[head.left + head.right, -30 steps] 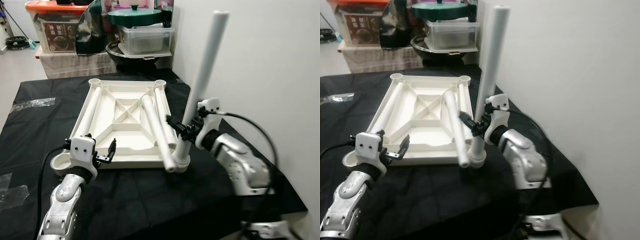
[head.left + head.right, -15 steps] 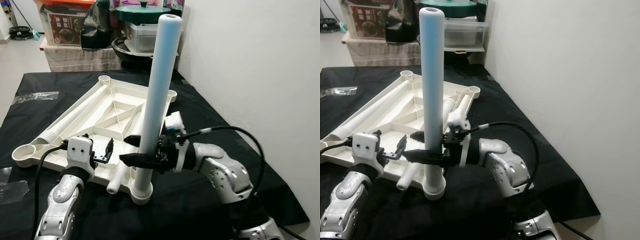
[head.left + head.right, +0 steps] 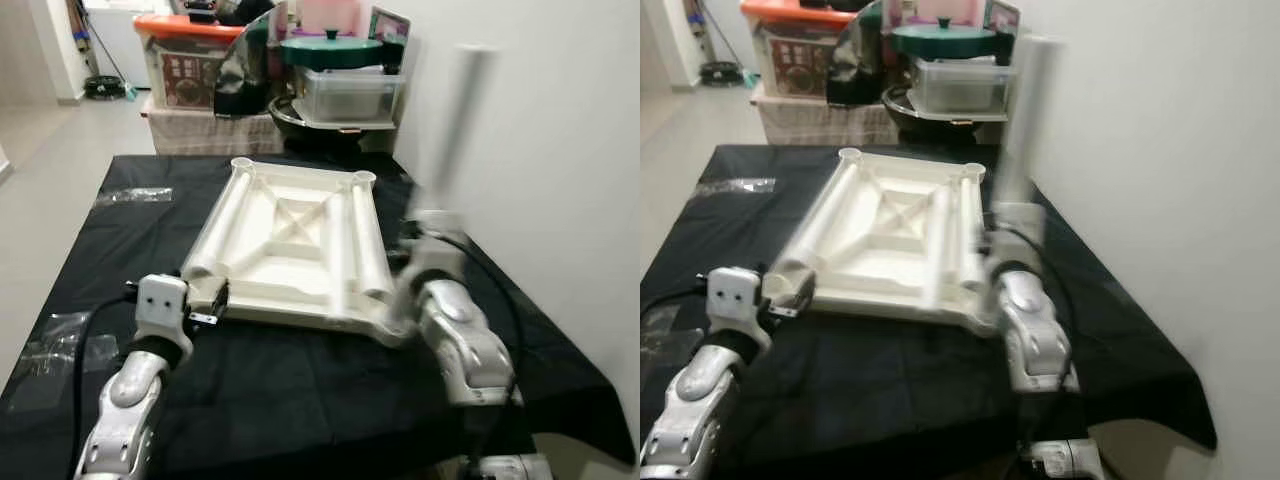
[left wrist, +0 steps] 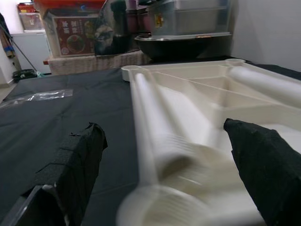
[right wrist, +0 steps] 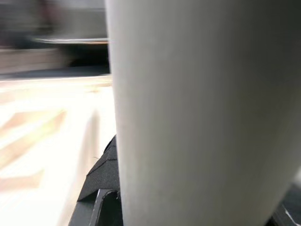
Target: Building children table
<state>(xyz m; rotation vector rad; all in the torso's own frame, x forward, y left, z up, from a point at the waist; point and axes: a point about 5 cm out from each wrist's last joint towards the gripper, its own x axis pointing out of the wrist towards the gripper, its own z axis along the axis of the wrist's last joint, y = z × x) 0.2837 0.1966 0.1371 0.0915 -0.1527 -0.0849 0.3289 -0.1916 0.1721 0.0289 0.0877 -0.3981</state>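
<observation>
Two grippers work at the near edge of the upturned white tabletop [image 3: 290,240], which lies on a black-draped table [image 3: 90,260]. The left gripper [image 4: 164,155], fingers spread wide, straddles the near-left corner socket, where a loose leg [image 3: 222,222] lies along the tabletop's left side. The right gripper [image 5: 106,197] is clamped on an upright table leg [image 3: 447,130] standing in the near-right socket. The moulded plastic is probably light, stiff and smooth; a leg is best held low, near its socket. Right of the tabletop, a wall [image 3: 560,150] crowds the arm; left of it the cloth lies open. Beyond the tabletop stand storage boxes [image 3: 185,62] and a lidded pot [image 3: 332,48].
</observation>
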